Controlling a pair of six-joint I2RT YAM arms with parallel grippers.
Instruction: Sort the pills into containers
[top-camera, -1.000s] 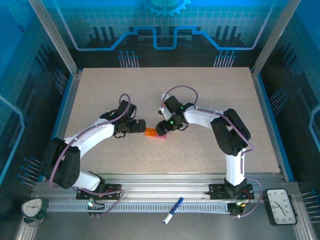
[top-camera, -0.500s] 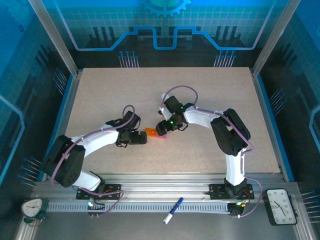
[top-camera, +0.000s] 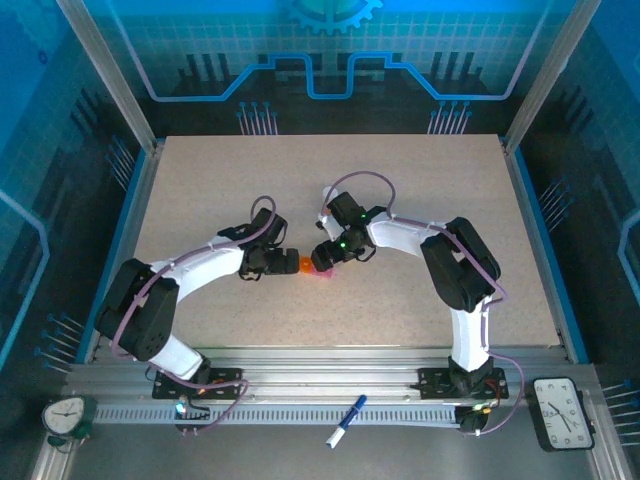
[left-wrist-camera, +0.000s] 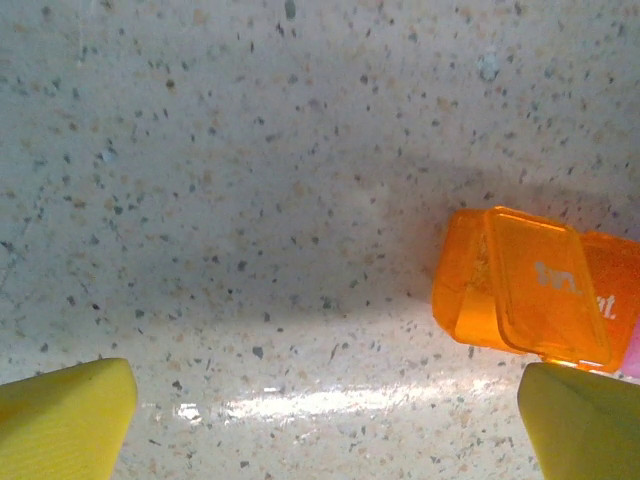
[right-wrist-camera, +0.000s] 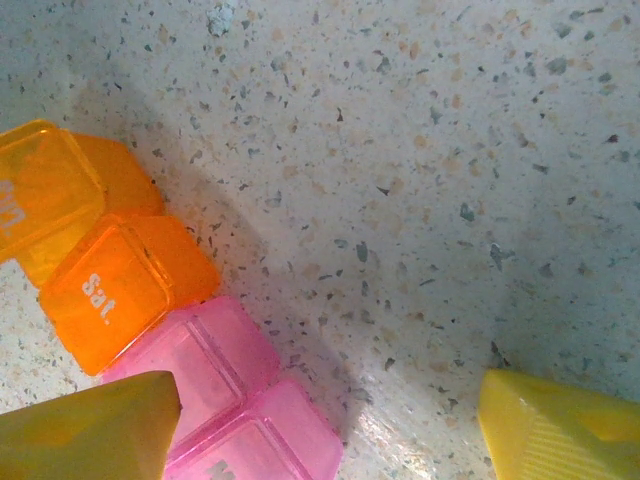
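The containers (top-camera: 309, 266) are a short strip of orange and pink cells lying mid-table between both grippers. My left gripper (top-camera: 291, 264) is open at the strip's orange end. In the left wrist view the orange cells (left-wrist-camera: 530, 290) lie just above the right finger (left-wrist-camera: 585, 420), and the end lid looks lifted. Bare table lies between the yellow fingers of the left gripper (left-wrist-camera: 325, 420). My right gripper (top-camera: 322, 259) hovers open over the pink end. Its left finger (right-wrist-camera: 85, 430) overlaps the pink cells (right-wrist-camera: 230, 390), beside the orange cells (right-wrist-camera: 110, 285). The pills are out of view.
The speckled table (top-camera: 400, 190) stretches wide behind and to both sides of the strip. A blue-and-white pen (top-camera: 345, 420) lies on the front rail, with a small clock at the left (top-camera: 65, 413) and another at the right (top-camera: 563, 412).
My left gripper dipped toward the near edge, then came back and right to the strip's orange end. The right arm and the strip have stayed put.
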